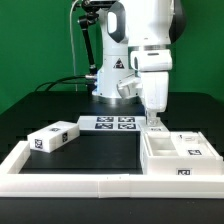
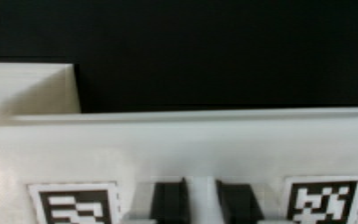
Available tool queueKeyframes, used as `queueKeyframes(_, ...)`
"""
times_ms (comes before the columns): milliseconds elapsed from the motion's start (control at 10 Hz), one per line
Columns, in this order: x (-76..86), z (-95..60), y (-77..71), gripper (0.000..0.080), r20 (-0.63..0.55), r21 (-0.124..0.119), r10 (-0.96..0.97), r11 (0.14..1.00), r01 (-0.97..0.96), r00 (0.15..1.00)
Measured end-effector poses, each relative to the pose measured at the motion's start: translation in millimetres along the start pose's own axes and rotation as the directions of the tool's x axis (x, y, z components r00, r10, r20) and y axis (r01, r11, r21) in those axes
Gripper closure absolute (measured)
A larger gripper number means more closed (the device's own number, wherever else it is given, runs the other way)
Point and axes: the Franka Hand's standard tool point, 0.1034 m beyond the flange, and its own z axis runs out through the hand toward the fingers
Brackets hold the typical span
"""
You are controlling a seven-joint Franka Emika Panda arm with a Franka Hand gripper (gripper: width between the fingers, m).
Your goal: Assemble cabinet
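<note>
White cabinet (image 1: 163, 171), black-and-white tags (image 1: 183, 173)

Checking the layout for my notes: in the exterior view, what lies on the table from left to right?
Block → marker board → cabinet body. The hand overlaps the cabinet body, so it is left out.

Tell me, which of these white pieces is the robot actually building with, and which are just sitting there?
Part of the job:
cabinet body
white block with square tags
hand, down at the body's edge

Just lying there:
marker board
border frame, long and low
table, black
</note>
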Motion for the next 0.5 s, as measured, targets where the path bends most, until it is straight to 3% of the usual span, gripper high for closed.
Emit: queueKeyframes(500,-0.9,-0.1,1.4,0.0728,0.005,0.008,0.000,1.000,0.000,1.000)
